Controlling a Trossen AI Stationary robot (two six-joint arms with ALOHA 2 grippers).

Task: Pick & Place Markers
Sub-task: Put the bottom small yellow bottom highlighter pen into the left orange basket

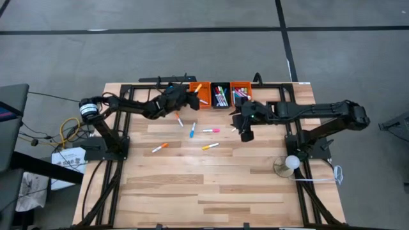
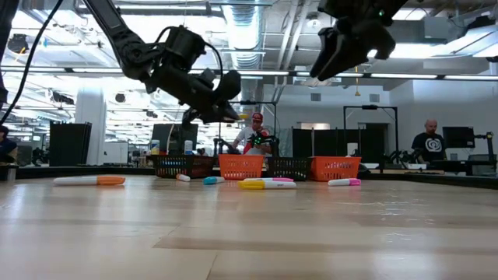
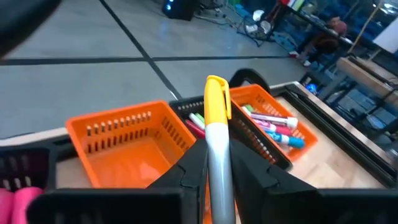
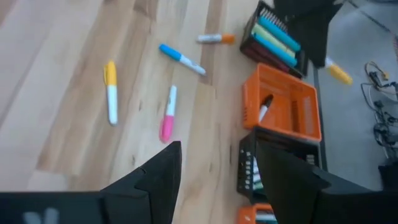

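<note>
Table (image 1: 211,191): wooden top; bins at the far edge, loose markers lying mid-table.
Bins (image 1: 221,96): row of small orange and black ones, some already holding markers.
Left gripper (image 1: 192,94): raised over the left orange bin (image 3: 124,140), fingers closed on a yellow-capped marker (image 3: 216,134), apparently to drop it in.
Right gripper (image 1: 246,132): fingers apart, holding nothing, hanging above the loose markers, likely choosing one.
Loose markers: pink (image 4: 167,120), blue (image 4: 180,58), yellow (image 4: 111,90), orange-capped (image 4: 216,38), all flat on the table.
</note>
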